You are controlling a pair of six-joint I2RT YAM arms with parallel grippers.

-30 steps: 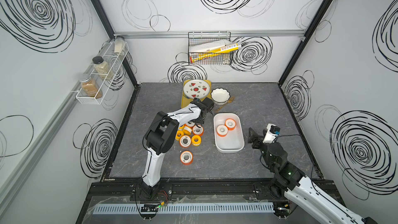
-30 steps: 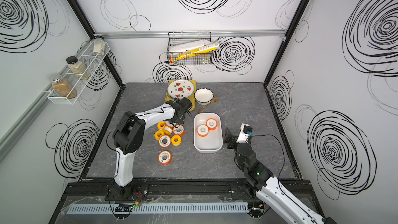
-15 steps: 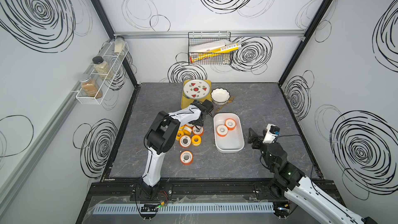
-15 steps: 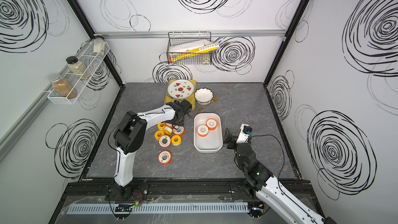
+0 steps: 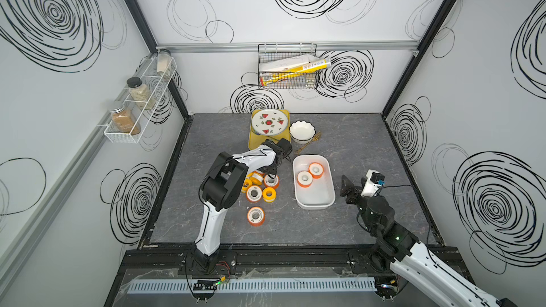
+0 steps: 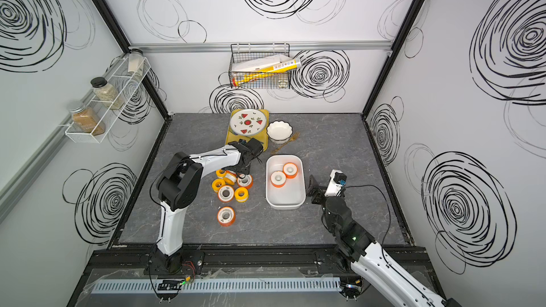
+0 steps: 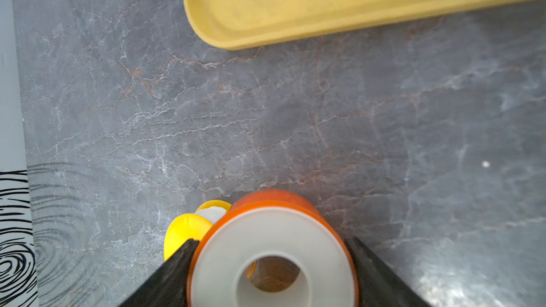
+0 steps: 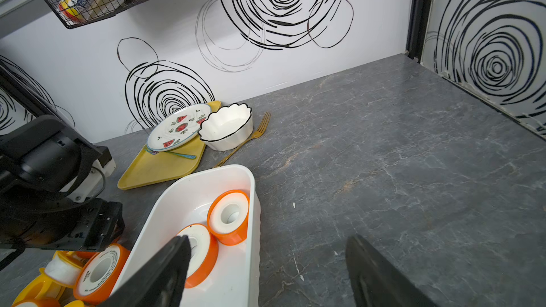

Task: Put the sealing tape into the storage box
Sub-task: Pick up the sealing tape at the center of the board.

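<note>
Left gripper (image 7: 271, 240) pinching an orange sealing tape spool (image 7: 221, 261), seen only in the left wrist view, left arm (image 5: 251, 158) covering the grip in both top views, right gripper (image 8: 266, 240) spread, empty, beside the storage box (image 5: 313, 205), two spools (image 5: 304, 179) inside, loose spools (image 5: 254, 194) left of it, yellow tray (image 7: 325, 1) farther back

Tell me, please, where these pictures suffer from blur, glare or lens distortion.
Left wrist view: the yellow tray is soft, the close orange spool is slightly blurred, and glare whitens the table. Right wrist view: the fingers of the right gripper are out of focus and the scene looks tilted. Both top views: fairly sharp and evenly lit, with wide-angle stretching at the edges.
</note>
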